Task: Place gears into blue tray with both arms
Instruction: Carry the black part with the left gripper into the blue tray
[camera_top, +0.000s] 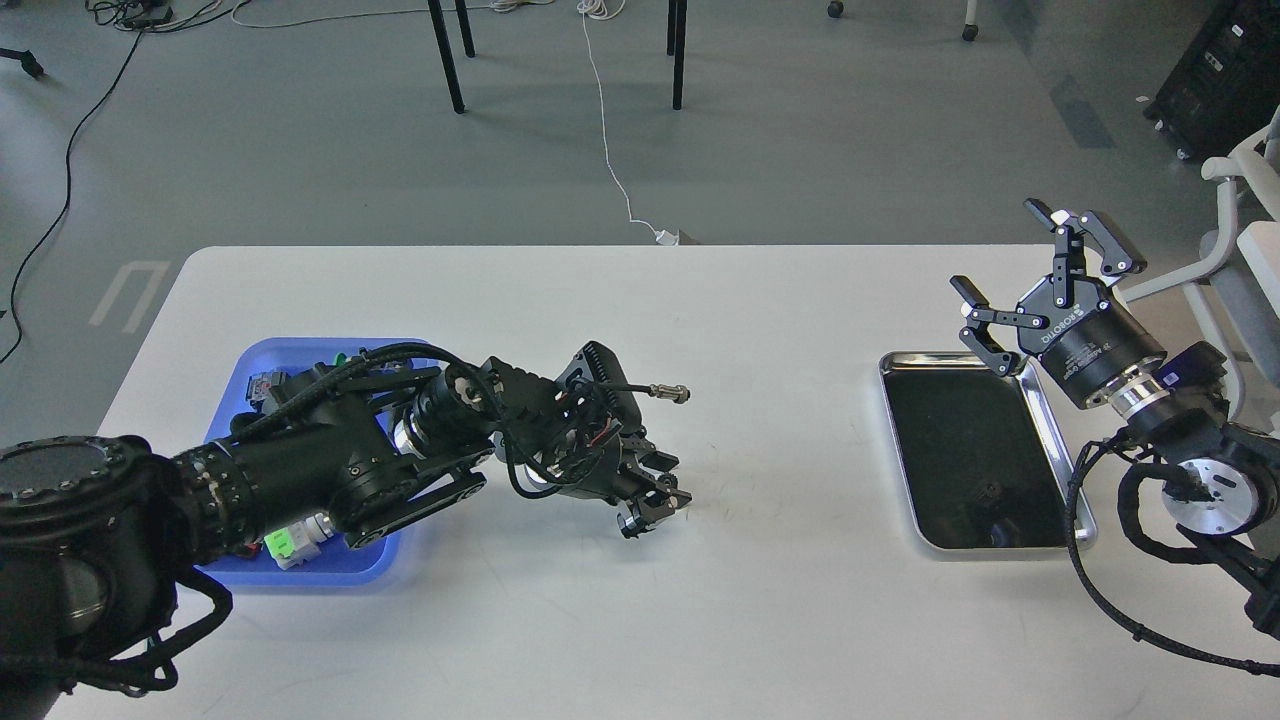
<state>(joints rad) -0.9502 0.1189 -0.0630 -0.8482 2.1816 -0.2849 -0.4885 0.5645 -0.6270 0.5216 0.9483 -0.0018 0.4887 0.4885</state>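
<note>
No gears show in the head view. The blue tray (300, 352) lies at the table's left, mostly covered by my left arm, with coloured parts inside. My left gripper (655, 498) is down at the table surface near the table's middle, right of the blue tray. Its dark fingers sit close together, and I cannot make out a gap or anything between them. My right gripper (1000, 250) hangs open and empty above the far corner of the metal tray, well off to the right.
A silver-rimmed metal tray (1082, 500) with a black inside lies at the right. A green and white part (288, 541) sits at the blue tray's near edge. A white chair (1235, 200) stands beyond the table's right edge.
</note>
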